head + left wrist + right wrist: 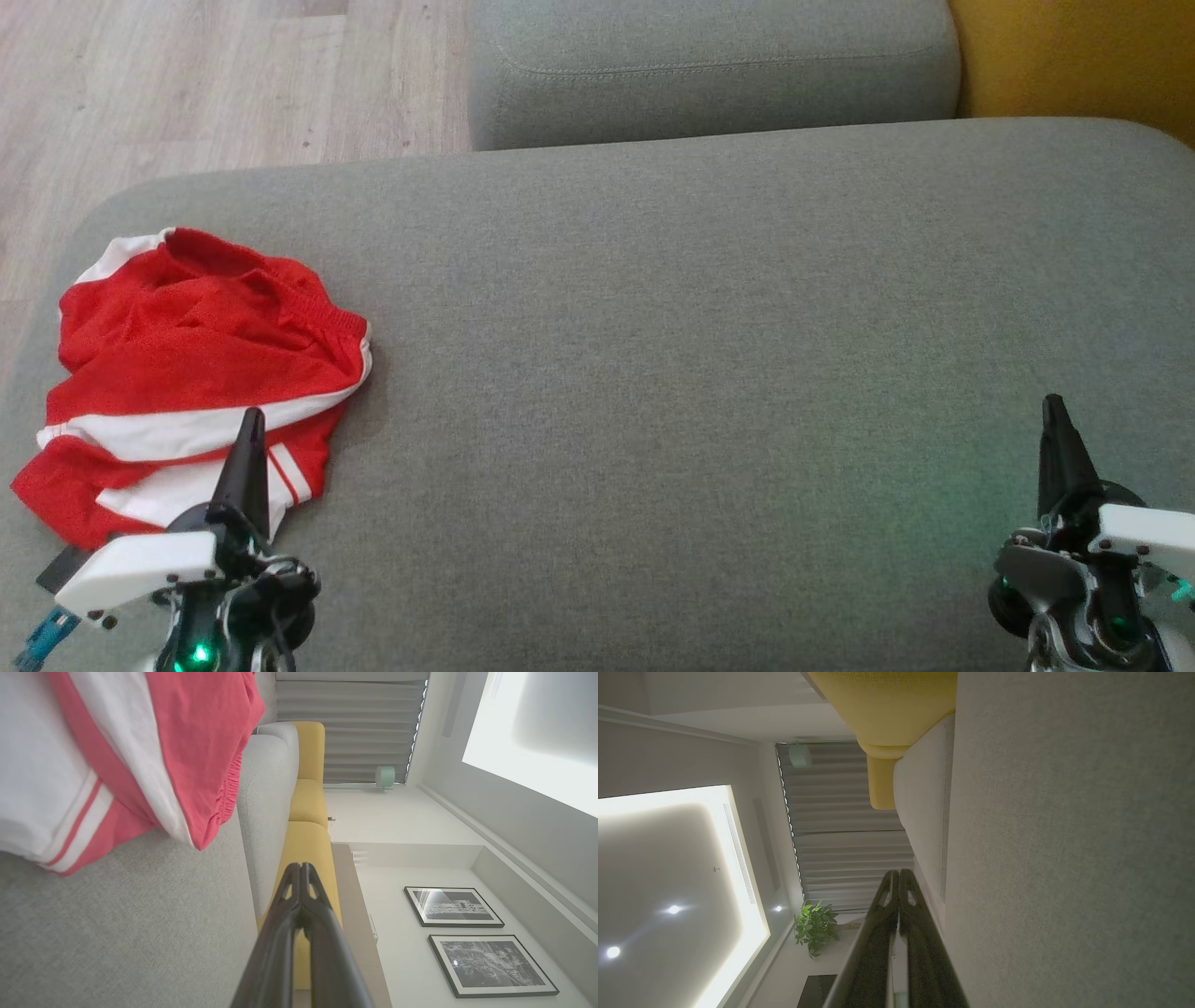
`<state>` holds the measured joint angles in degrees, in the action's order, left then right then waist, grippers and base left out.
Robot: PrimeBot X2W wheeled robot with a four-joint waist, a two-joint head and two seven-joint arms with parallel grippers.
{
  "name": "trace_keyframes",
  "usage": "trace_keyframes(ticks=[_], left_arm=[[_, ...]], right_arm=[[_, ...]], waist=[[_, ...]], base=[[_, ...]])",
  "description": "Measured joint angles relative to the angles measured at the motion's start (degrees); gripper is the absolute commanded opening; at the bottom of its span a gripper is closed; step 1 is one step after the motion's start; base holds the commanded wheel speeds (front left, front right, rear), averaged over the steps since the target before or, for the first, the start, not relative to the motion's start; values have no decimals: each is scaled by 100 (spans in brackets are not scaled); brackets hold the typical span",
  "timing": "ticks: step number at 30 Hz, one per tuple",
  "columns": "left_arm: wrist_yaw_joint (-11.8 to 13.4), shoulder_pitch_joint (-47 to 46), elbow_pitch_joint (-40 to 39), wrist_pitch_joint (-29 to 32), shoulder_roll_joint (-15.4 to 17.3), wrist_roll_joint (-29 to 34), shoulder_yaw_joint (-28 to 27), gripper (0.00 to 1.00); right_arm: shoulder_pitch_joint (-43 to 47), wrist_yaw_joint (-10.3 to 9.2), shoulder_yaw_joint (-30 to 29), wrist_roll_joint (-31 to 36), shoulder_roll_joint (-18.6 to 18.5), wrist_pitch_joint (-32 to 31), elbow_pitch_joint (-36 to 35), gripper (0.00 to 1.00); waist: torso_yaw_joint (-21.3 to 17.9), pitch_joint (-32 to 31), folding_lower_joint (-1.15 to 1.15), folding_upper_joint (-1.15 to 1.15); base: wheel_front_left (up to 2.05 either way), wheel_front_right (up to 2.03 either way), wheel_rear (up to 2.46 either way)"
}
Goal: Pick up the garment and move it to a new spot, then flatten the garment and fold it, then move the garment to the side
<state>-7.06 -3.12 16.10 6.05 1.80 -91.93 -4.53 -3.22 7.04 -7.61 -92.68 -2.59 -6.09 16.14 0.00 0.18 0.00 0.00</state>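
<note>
On the grey cushion (700,373), left end: crumpled red-and-white garment (196,373).
Left gripper (250,420): fingers pressed together, empty, near the garment.
Right gripper (1055,406): pressed together, empty.

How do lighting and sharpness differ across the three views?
Head view: soft, even light, green glow on the grey cushion beside the right gripper. Left wrist view: bright, ceiling light panel blown out. Right wrist view: dim and grainy.

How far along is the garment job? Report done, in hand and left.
Done: nothing; the garment lies crumpled at the left end of the grey cushion. In hand: nothing; the left jaws, shut and empty, sit beside it, the right jaws shut far off. Left: pick up, move, flatten, fold, set aside.
</note>
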Motion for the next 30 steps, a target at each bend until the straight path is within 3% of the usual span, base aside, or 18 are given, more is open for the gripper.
trace_keyframes(ticks=[30], left_arm=[[-1, 0, 0, 0, 0, 0, 0, 0]], right_arm=[[0, 0, -5, 24, 1, -4, 0, 0]], waist=[[0, 0, 0, 0]], base=[[0, 0, 0]])
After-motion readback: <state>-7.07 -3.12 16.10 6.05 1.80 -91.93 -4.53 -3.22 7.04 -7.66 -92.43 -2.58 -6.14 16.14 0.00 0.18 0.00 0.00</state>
